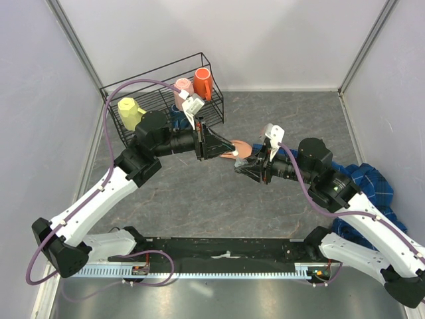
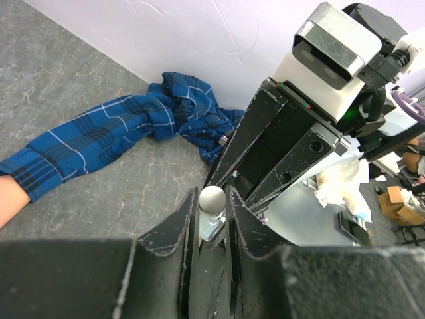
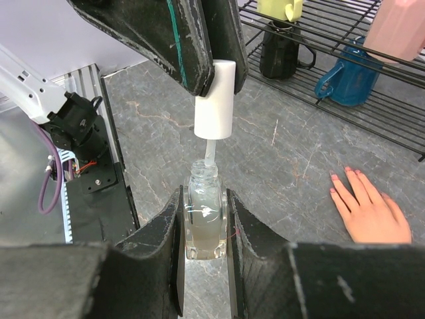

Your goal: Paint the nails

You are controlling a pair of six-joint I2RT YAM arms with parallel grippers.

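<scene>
Two grips: right gripper (image 3: 202,206) clamps the small clear glass bottle (image 3: 202,234), left gripper (image 3: 216,70) pinches its white brush cap (image 3: 214,113). It should go back down into the bottle, then be let go by the left gripper.

the grey stone-look table (image 1: 199,199) bears a black wire rack (image 1: 157,98), the peach fake hand (image 3: 372,214) and its blue plaid sleeve (image 2: 113,141).
</scene>
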